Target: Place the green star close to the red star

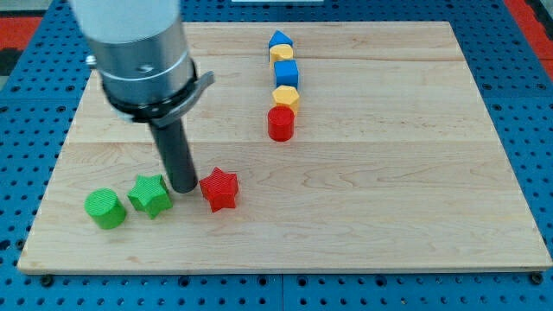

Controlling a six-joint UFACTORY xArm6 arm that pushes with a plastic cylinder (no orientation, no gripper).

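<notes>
The green star (149, 195) lies near the view's lower left on the wooden board (389, 190). The red star (219, 189) lies a short way to its right. My tip (183, 187) stands on the board between the two stars, close to the green star's right edge and just left of the red star. The dark rod rises from there to the grey arm body at the view's top left.
A green cylinder (105, 208) sits left of the green star. A column of blocks stands at the view's top centre: a blue pointed block (279, 39), a yellow block (282, 53), a blue cube (286, 72), a yellow hexagon (286, 96), a red cylinder (280, 123).
</notes>
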